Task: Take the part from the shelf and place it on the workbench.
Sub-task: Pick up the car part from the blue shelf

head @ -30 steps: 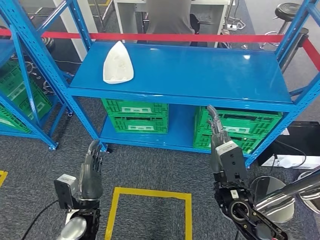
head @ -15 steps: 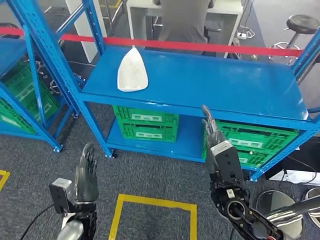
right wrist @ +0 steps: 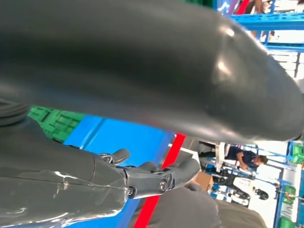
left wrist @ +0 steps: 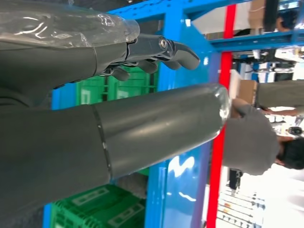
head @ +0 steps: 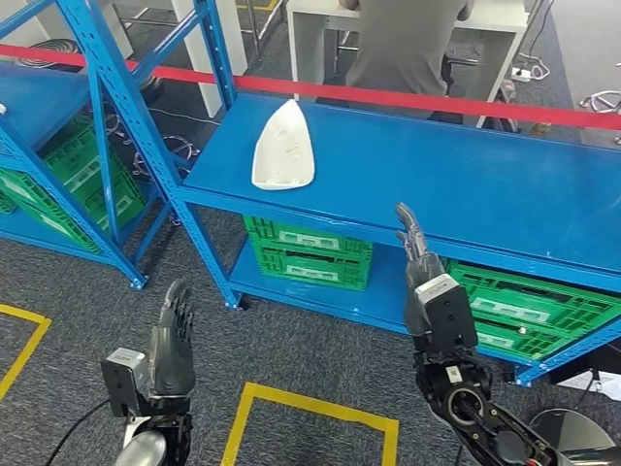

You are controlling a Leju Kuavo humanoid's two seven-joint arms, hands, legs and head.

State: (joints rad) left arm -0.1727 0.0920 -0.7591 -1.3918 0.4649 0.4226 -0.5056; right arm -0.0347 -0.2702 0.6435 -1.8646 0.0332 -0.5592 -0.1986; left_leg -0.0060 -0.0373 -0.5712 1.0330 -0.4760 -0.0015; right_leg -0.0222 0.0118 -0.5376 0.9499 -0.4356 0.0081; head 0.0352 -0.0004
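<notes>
Person (head: 407, 44) behind the shelf (head: 440, 184) cut off at the head view's top edge, lower green crates (head: 311, 254) partly hidden by the shelf board

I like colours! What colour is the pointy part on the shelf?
White; the part shows best in the head view.

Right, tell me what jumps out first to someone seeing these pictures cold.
The white part, a rounded triangular shell, lies alone on the bright blue shelf, near its front left corner. Below that shelf sit green crates, and a red tape line runs behind it. In the foreground the left hand and the right hand are raised with fingers apart, holding nothing, both short of the part.
</notes>
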